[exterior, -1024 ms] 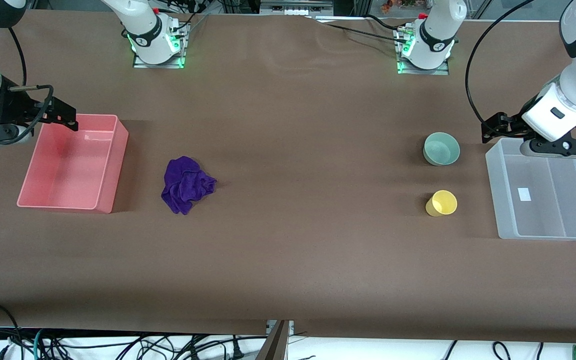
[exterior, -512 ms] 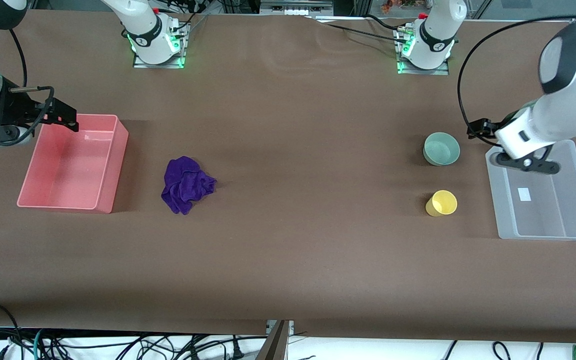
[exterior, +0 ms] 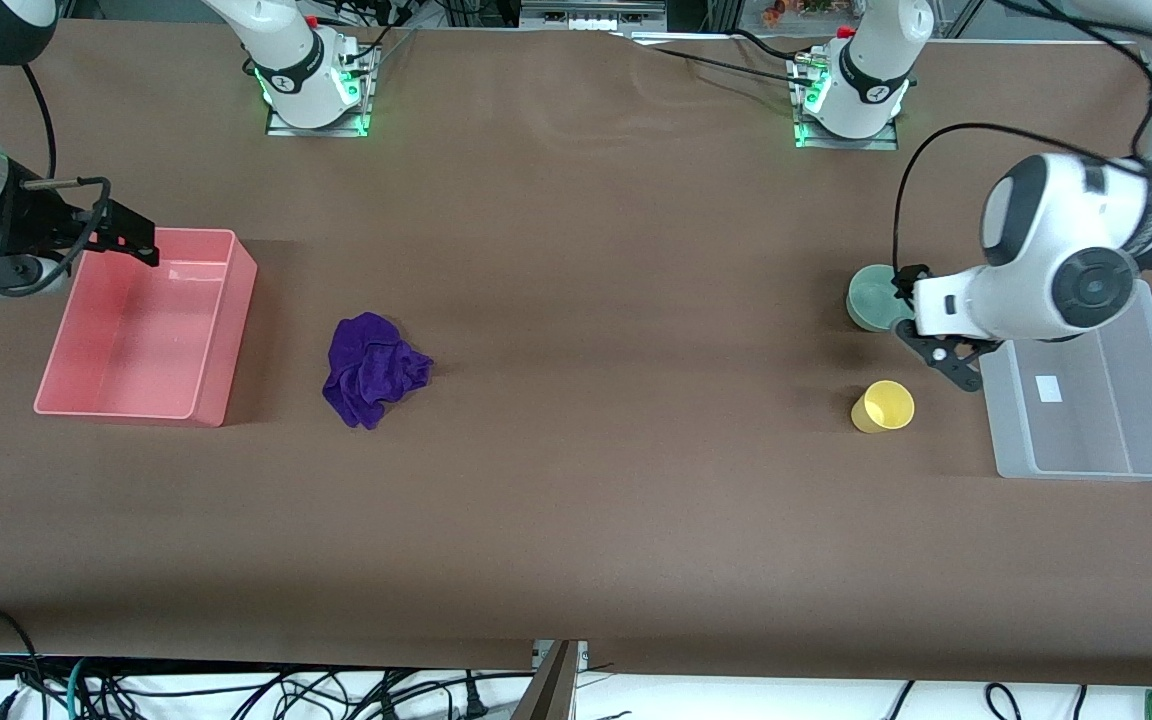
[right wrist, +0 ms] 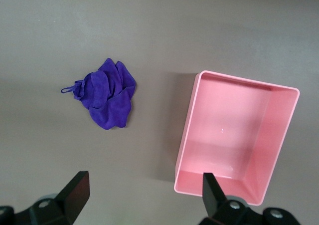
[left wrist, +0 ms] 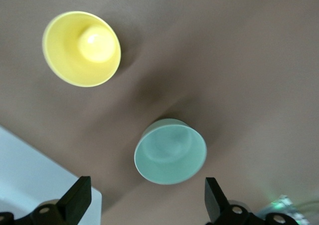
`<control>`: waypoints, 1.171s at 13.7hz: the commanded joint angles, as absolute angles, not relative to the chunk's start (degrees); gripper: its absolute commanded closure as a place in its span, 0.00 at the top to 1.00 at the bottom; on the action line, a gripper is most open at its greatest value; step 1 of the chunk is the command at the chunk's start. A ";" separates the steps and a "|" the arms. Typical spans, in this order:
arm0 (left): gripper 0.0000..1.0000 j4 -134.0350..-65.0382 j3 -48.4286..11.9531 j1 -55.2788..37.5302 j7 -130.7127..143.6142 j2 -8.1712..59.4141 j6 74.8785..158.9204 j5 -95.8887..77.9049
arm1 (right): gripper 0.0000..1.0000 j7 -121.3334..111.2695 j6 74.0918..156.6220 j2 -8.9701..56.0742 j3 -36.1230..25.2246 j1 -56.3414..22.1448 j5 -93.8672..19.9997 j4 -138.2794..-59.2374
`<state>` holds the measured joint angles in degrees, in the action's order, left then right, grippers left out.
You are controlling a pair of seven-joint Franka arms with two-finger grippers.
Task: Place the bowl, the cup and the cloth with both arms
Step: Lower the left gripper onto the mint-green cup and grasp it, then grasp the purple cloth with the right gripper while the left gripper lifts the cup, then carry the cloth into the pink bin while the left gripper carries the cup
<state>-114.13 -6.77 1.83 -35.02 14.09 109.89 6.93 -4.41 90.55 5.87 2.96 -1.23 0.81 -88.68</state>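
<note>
A brown table (exterior: 576, 480) carries everything here. A pink bin (exterior: 146, 330) sits toward the right arm's end, and a clear plastic bin (exterior: 1086, 400) sits toward the left arm's end.

The right gripper (exterior: 136, 240) hangs over the pink bin's rim, on the edge farther from the front camera. Its wrist view shows both fingers spread wide apart, holding nothing.

The left gripper (exterior: 911, 300) hangs over the table just beside the clear bin. It is above the edge of the bowl (exterior: 874, 297). Its wrist view shows the fingers (left wrist: 77, 197) spread wide apart and empty, with the bowl beneath and between them.

The purple cloth (exterior: 371, 368) lies crumpled on the table near the pink bin, toward the middle of the table.

The mint-green bowl stands upright on the table near the clear bin. The yellow cup (exterior: 883, 406) stands upright nearer to the front camera than the bowl, apart from it.
</note>
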 commanded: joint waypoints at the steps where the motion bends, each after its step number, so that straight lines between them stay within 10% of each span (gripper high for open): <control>1: 1.00 -126.87 -7.56 1.93 -37.70 10.38 122.30 10.45 | 1.00 -3.43 93.77 10.44 3.25 -2.98 1.58 -90.96; 10: 0.89 -133.07 -7.82 4.92 -54.04 18.89 142.45 15.72 | 1.00 12.13 126.46 24.50 6.33 -7.82 1.49 -108.81; 11: 0.71 -133.07 -7.82 5.27 -55.27 19.51 143.43 16.95 | 1.00 12.13 127.17 26.87 6.33 -8.69 1.49 -108.81; 13: 0.00 -133.07 -7.91 5.62 -57.12 19.78 143.70 17.93 | 1.00 12.13 130.41 29.87 6.33 -9.58 1.49 -109.85; 15: 0.00 -132.63 -7.91 5.71 -59.23 19.51 143.53 17.93 | 0.87 12.13 136.38 30.76 6.33 -9.93 1.49 -112.66; 16: 0.00 -132.63 -7.91 5.71 -59.33 19.16 143.35 17.93 | 0.48 11.43 138.32 31.02 6.33 -10.02 1.49 -113.37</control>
<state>-133.06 -7.55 5.22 -57.49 19.98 143.61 16.67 11.18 134.64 31.63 6.22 -9.85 0.88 -110.97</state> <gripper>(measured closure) 0.546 0.075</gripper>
